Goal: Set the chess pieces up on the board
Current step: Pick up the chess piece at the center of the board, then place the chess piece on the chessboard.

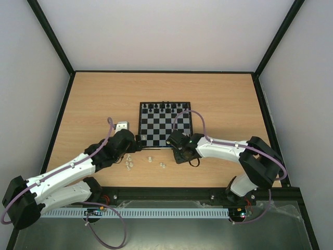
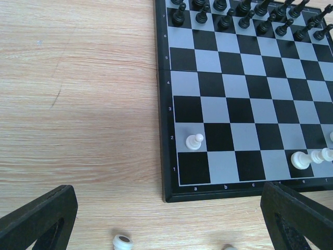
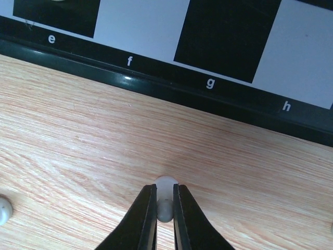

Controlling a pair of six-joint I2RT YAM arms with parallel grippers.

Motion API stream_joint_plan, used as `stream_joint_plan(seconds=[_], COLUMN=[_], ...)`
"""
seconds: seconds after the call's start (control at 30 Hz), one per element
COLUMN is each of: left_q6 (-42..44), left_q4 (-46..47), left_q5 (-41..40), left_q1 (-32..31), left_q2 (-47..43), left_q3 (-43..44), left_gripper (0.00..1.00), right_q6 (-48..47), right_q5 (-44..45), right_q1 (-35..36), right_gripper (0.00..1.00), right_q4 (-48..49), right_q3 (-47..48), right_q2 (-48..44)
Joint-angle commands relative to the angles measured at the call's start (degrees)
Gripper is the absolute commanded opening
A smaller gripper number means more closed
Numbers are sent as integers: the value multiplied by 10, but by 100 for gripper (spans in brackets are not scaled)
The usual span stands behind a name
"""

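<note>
A tiny cream-white plastic chess piece point(image 3: 166, 182) sits on the light wooden table point(image 3: 78, 135), just off the black-framed checked board point(image 3: 171, 88), pinched in the clenched right gripper point(image 3: 165, 194). The left gripper point(image 2: 167, 216) hangs spread wide and holds nothing.

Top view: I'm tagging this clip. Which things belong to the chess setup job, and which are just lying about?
Job: board, loose white pieces, white pawn on a2, white piece in right gripper, black pieces, far rows.
Lying about: nothing.
</note>
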Motion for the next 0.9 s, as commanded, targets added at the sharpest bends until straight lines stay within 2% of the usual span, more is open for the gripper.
stream_joint_plan(seconds=[0.0, 0.23, 0.57, 0.87], left_q6=[-2, -1, 0, 0], left_q4=[-1, -1, -5, -6], left_q5=[1, -1, -5, -7], left_q1=[-3, -3, -2, -2], left_q2=[-10, -11, -12, -14], left_q3=[-11, -11, -9, -9], left_gripper=[99, 100, 100, 99], right_q6=[6, -14, -80, -99], right_q5=[15, 64, 30, 17], right_q1=[4, 0, -59, -89], right_gripper=[5, 5, 4, 4], right_q4=[-22, -95, -92, -85], right_q3=[15, 120, 238, 269], right_q2=[3, -23, 96, 153])
